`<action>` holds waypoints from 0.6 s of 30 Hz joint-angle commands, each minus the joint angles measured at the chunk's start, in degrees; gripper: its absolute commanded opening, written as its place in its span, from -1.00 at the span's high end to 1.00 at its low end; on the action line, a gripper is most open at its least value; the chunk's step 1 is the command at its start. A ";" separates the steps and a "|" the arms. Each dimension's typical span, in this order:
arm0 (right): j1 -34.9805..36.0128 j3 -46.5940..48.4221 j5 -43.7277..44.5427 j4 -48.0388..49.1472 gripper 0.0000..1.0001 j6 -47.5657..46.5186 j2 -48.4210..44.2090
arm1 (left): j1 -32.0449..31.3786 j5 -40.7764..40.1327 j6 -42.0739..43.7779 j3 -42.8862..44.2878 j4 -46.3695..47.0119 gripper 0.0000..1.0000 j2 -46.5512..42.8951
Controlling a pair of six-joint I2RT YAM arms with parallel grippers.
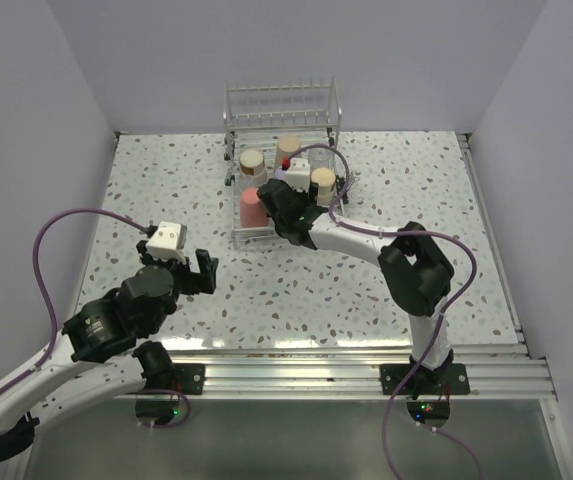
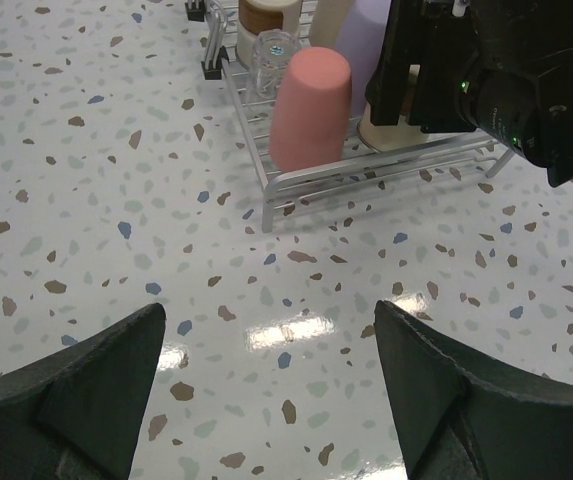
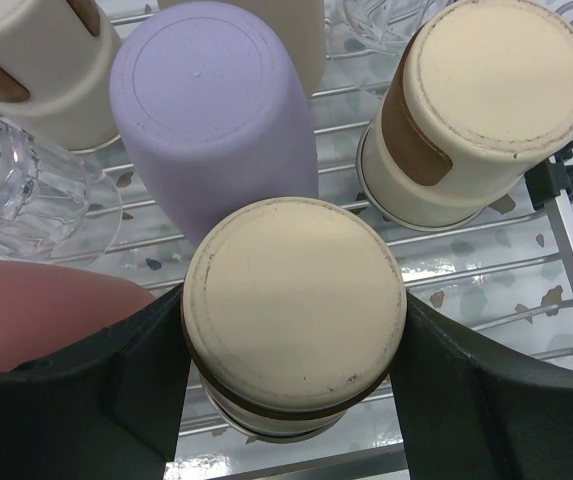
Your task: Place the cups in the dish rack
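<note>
Eight cups stand in the dish rack (image 1: 281,100). Three are cream-bottomed cups turned mouth-down: the front cream-bottomed cup (image 3: 294,300), a second (image 3: 486,100) to its far right and a third (image 3: 36,50) to its far left. There is one lavender cup (image 3: 216,110), also upside down, just behind the front one. One coral-pink cup (image 2: 309,110) stands at the rack's near left corner. Two clear glasses (image 3: 6,175) (image 3: 376,25) stand one on each side of the lavender cup. One beige cup (image 3: 311,50) stands behind the lavender cup.

The right gripper (image 3: 294,330) reaches into the rack from the near side and pinches the front cream-bottomed cup, one finger pressed to each side of it. The coral-pink cup is just beside its left finger, and the lavender cup is close behind, so there is little room there.

The rack sits at the far edge of the speckled table (image 1: 416,200), midway along the back wall, with its raised rail against that wall. Wide bare table lies to the left and right of it, bounded by the side walls (image 1: 26,100).

The left gripper (image 1: 178,262) hangs over bare table well in front and to the left of the rack. Its fingers are spread wide and hold nothing. A metal rail (image 1: 296,375) runs along the near edge.
</note>
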 commanded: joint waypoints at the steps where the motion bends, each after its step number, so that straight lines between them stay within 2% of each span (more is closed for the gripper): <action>1: -0.16 2.76 1.35 -0.79 0.70 1.83 -0.09 | 0.27 0.13 1.11 0.36 2.03 -0.77 -0.71; 5: -0.24 2.67 -0.05 -0.62 0.38 1.21 -0.09 | 0.36 0.04 1.11 0.36 1.94 -0.77 -0.88; 9: -0.24 1.88 -0.67 0.00 -0.19 0.86 -0.70 | 0.36 0.22 1.11 0.36 2.03 -0.77 -1.15; 16: -0.16 0.12 -1.46 1.58 -0.61 1.12 -1.85 | 0.36 0.22 1.02 0.36 1.94 -0.77 -1.24; 18: -0.07 -0.32 -1.55 1.93 -0.66 1.13 -2.02 | 0.36 0.22 1.03 0.36 1.94 -0.78 -1.15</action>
